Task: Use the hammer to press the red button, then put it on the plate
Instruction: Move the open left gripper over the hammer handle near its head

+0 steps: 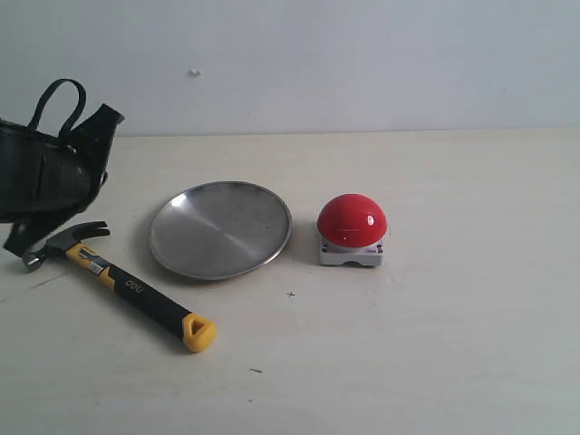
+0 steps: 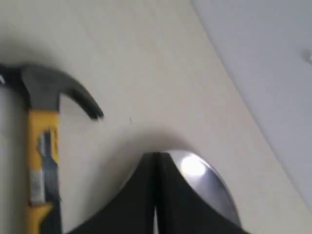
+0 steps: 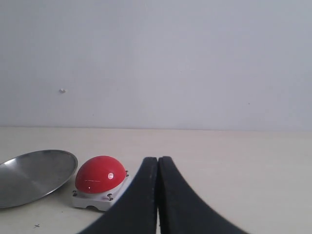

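The small claw hammer (image 1: 127, 288), dark steel at the head with a yellow neck, black handle and yellow end, lies flat on the pale tabletop (image 1: 435, 344). Its head is the part closest to the left gripper (image 2: 156, 156), and its handle runs away from the gripper. The two black fingers (image 2: 139, 195) of that gripper are pressed fully together with nothing between them. In the left wrist view the hammer sits off to one side of them, near but not touched.

The round brushed-metal plate (image 1: 220, 229) lies just past the left fingertips, which hide part of its rim in that view. The plate carries nothing and lies close beside the hammer without meeting it.

The glossy red dome button (image 1: 352, 220) on its squat light-grey base stands on the far side of the plate from the left gripper, near the plate but apart from it.

The right gripper (image 3: 158, 158) is also closed tight on nothing. The button is ahead of its tips and to one side, with the plate further out on that same side.
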